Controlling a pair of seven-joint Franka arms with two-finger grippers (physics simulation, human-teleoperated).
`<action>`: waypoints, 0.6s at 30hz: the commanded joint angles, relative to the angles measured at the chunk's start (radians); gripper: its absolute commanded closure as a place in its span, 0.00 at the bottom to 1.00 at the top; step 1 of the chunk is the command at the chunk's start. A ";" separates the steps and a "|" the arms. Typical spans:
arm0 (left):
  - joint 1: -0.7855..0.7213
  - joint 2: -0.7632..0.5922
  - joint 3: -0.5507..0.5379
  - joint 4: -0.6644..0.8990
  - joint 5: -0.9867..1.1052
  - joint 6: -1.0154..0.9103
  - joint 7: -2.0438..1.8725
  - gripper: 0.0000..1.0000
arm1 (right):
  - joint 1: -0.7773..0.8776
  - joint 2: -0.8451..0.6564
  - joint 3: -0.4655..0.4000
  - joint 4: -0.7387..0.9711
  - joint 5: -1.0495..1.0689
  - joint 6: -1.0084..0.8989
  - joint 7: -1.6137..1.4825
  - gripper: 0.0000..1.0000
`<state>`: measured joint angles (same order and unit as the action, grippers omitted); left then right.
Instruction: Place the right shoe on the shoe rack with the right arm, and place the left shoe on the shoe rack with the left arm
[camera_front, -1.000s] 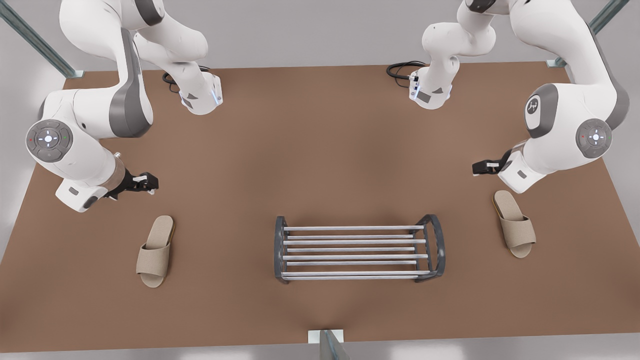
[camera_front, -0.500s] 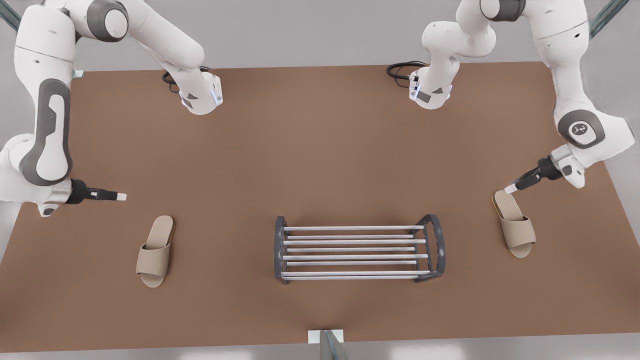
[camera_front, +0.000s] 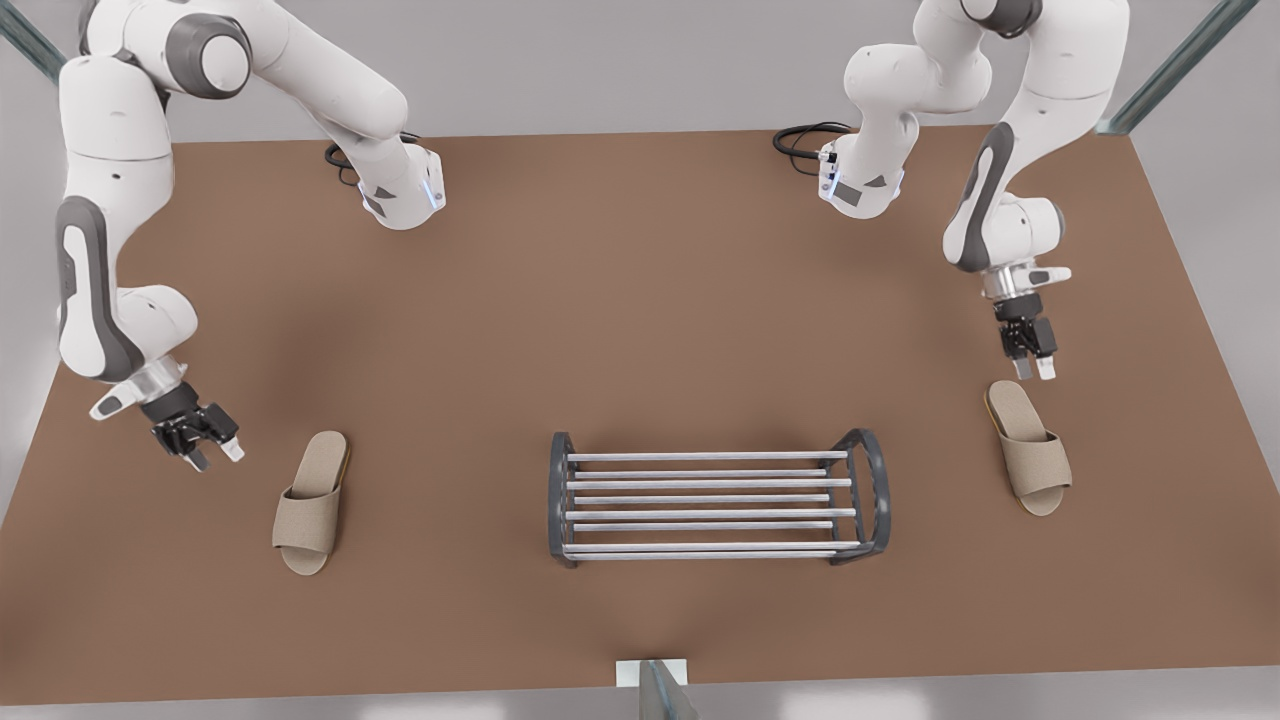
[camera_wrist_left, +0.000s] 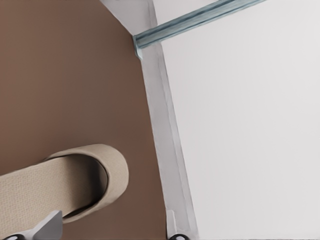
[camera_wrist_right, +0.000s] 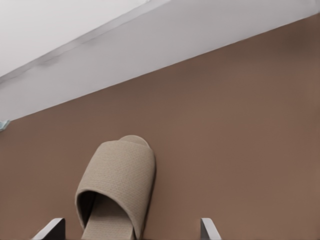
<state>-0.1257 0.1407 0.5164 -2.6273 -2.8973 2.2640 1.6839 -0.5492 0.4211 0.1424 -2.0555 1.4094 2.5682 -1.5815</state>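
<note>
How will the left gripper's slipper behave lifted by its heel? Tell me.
Likely light: the left slipper is a thin flat sole with a woven fabric strap. Held at the heel, by the open left gripper, its toe may droop. Flat-soled, so a push would probably slide it, not tip it.

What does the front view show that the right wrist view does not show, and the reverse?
Front view alone: the shoe rack, the left shoe, and the left gripper beside that shoe, jaws open. Right wrist view alone: the dark opening under the strap of the right shoe, seen between the open jaws of the right gripper. Shared: right shoe, brown table.
</note>
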 joint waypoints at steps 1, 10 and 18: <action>0.015 -0.004 -0.006 0.006 -0.220 0.032 0.645 0.00 | 0.008 0.008 0.000 -0.012 0.233 0.230 -1.600 0.00; 0.034 0.019 -0.024 0.027 -0.211 0.167 0.140 0.00 | -0.054 0.108 0.008 -0.026 0.345 0.101 -1.750 0.00; 0.089 0.080 -0.105 0.142 -0.214 0.216 -0.242 0.00 | 0.038 0.096 0.008 -0.063 0.480 0.112 -1.758 0.00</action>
<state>-0.0429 0.2150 0.4186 -2.4973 -2.8973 2.4459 1.7198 -0.5135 0.5187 0.1503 -2.1166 1.8550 2.6782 -2.6755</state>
